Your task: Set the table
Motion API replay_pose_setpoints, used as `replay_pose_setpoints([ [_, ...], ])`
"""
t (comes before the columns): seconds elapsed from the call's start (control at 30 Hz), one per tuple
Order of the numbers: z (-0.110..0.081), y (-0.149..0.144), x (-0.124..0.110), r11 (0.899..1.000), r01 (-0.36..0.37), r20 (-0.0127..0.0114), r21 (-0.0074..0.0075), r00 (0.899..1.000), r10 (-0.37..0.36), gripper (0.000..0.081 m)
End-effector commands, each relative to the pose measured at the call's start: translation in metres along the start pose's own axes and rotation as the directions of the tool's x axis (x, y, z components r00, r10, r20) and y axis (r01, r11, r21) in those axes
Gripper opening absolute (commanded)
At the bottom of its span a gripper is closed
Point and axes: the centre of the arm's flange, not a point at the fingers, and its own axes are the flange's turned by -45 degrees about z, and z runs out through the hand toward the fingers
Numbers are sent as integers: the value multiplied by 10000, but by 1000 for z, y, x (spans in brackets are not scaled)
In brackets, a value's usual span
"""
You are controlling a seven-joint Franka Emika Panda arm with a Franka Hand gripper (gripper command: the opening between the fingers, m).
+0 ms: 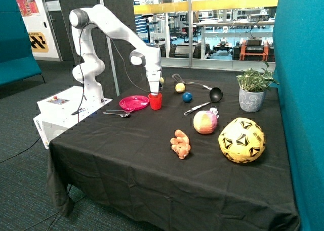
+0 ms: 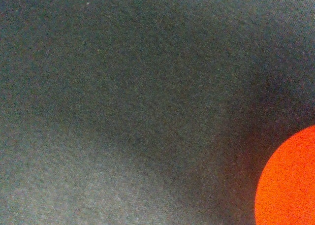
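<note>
The gripper (image 1: 155,91) is lowered onto the red cup (image 1: 155,101); whether its fingers are clenched on the rim or released cannot be told. The cup is stood on the black table (image 1: 126,160), just beside the pink plate (image 1: 133,102). A spoon (image 1: 117,113) is laid near the plate's front. So a place setting is judged partly made, while the ladle (image 1: 213,95) and spatula (image 1: 177,79) are left well beyond the cup, among toys.

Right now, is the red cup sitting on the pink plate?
No, the red cup stands on the black table cloth beside the pink plate, under the gripper.
</note>
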Motion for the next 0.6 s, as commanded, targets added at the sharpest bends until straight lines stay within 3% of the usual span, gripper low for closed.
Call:
replay_pose_setpoints([
  [0.0,-1,-2,2,9999,108,41,13,9999,-108,337],
  [0.3,-2,-4,0,9998,176,40,13,9998,-176,482],
  [0.57,-2,-4,-4,9999,170,40,13,9998,-170,515],
])
